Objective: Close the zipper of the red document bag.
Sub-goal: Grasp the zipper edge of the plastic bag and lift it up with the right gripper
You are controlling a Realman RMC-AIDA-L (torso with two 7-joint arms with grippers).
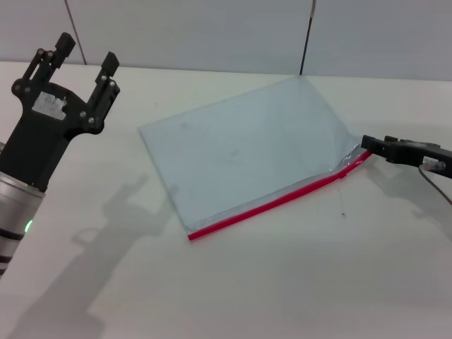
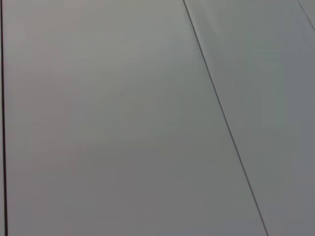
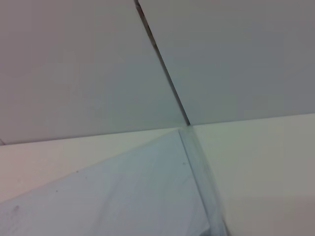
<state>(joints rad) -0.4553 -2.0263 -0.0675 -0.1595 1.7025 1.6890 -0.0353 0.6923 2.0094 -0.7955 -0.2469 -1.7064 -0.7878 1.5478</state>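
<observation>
The red document bag point(image 1: 244, 155) lies flat on the white table, a translucent pale blue-grey pouch turned at an angle. Its zipper point(image 1: 275, 201), a thin red strip, runs along the near long edge. My right gripper point(image 1: 365, 145) reaches in low from the right and meets the right end of that strip. It is still part open at the slider, which is hidden between its fingers. The bag's corner there is wrinkled and slightly raised. The right wrist view shows the bag point(image 3: 123, 196) close below. My left gripper point(image 1: 88, 51) is raised at the far left, open and holding nothing, well away from the bag.
The white table point(image 1: 282, 282) extends in front of and around the bag. A pale panelled wall point(image 1: 212, 35) with a dark seam stands behind it. Only wall panels point(image 2: 123, 123) show in the left wrist view.
</observation>
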